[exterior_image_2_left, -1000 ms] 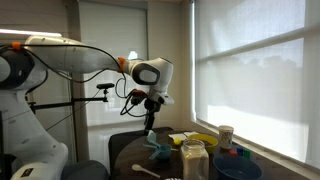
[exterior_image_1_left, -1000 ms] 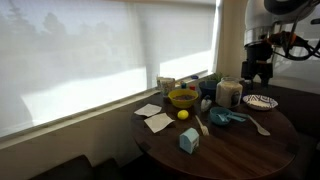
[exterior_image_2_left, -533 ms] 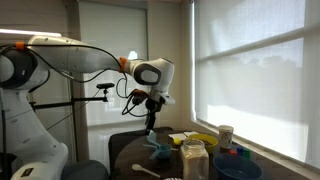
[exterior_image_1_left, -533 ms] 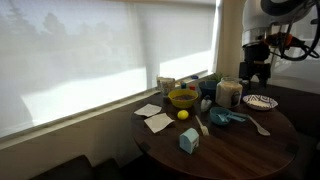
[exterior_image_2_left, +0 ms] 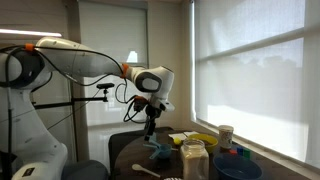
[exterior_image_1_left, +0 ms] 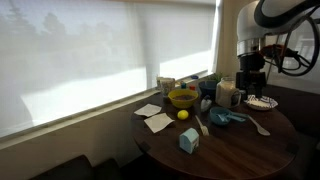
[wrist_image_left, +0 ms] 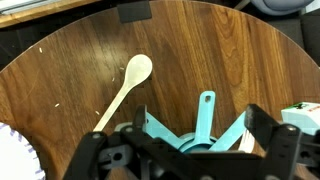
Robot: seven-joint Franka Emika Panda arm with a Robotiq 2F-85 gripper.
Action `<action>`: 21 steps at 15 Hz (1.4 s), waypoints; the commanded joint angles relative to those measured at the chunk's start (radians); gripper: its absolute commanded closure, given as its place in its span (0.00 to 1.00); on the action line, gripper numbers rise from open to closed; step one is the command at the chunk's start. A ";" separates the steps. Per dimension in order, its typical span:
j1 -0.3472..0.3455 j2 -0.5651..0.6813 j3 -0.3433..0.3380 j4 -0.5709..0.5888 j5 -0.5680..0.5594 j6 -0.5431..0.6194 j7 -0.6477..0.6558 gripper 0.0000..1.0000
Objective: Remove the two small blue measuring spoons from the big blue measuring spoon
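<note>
Since the jaws hang wide and empty over the blue stack, we read this as the approach for the first pick. The small blue measuring spoons point(wrist_image_left: 205, 112) sit nested in the big blue measuring spoon point(exterior_image_1_left: 224, 118) on the bench point(wrist_image_left: 90, 50), directly beneath and between the jaws. The bowls are hidden under the jaw housing, so we can't tell which handle is whose. Three handles fan out. The middle one runs straight ahead of the jaws, square to their closing line, and the other two splay toward each jaw. To do it well, we'd come down on one small handle only, pinch across its flat width near the free end, and lift steeply so the big one stays put. The pale spoon point(wrist_image_left: 125, 88) lies ahead of the jaws, off to one side.
</note>
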State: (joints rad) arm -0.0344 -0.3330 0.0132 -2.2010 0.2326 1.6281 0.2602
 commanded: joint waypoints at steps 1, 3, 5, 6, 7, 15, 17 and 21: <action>0.016 0.021 0.015 -0.024 0.022 0.046 -0.010 0.00; 0.023 0.030 0.019 -0.036 0.024 0.076 -0.007 0.00; 0.026 0.040 0.020 -0.040 0.044 0.116 0.011 0.00; 0.028 0.047 0.023 -0.039 0.052 0.137 0.026 0.00; 0.030 0.057 0.025 -0.036 0.070 0.156 0.043 0.00; 0.044 0.122 0.065 -0.018 0.102 0.257 0.166 0.00; 0.049 0.133 0.066 -0.022 0.117 0.282 0.172 0.00; 0.056 0.151 0.068 -0.023 0.113 0.319 0.170 0.08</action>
State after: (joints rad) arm 0.0101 -0.2045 0.0782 -2.2355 0.3238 1.9177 0.4092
